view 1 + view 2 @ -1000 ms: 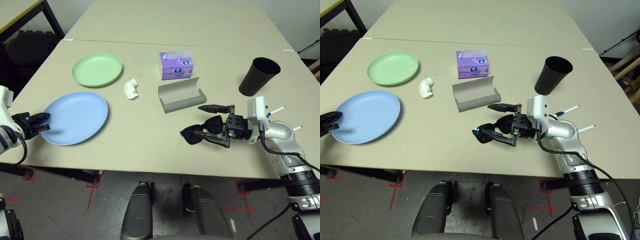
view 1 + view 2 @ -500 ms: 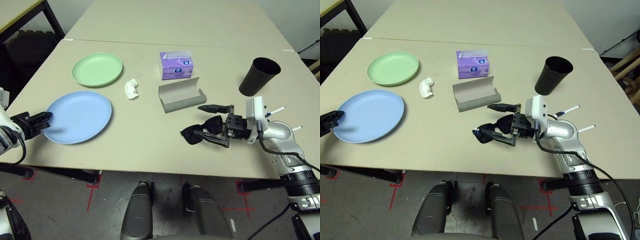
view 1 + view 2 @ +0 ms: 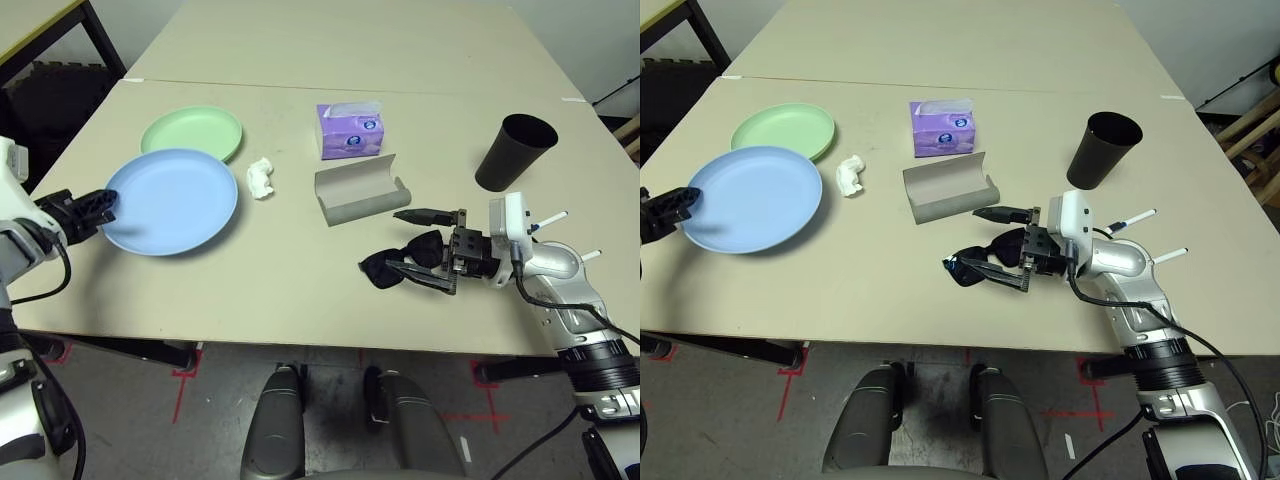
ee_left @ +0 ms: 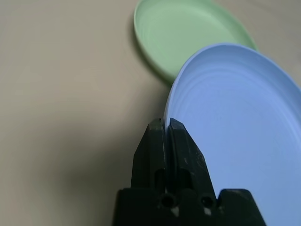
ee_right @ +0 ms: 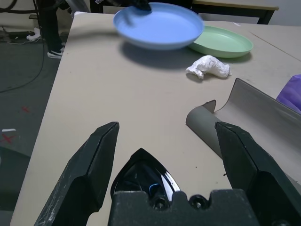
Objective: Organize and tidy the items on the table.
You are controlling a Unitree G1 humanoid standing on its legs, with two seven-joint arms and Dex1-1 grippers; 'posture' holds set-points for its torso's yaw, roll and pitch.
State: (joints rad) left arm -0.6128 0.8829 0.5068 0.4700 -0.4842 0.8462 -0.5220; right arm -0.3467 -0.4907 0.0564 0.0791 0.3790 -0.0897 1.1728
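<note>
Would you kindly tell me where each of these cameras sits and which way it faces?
Left and right eye views: on the head, looking forward and down at the table; silver forearms show, with the left gripper and the right gripper.
Left wrist view: on the left wrist, looking along shut fingers pinching the light blue plate, toward the pale green plate.
Right wrist view: on the right wrist, looking between open fingers over the black sunglasses.
Shared: all views show both plates.
</note>
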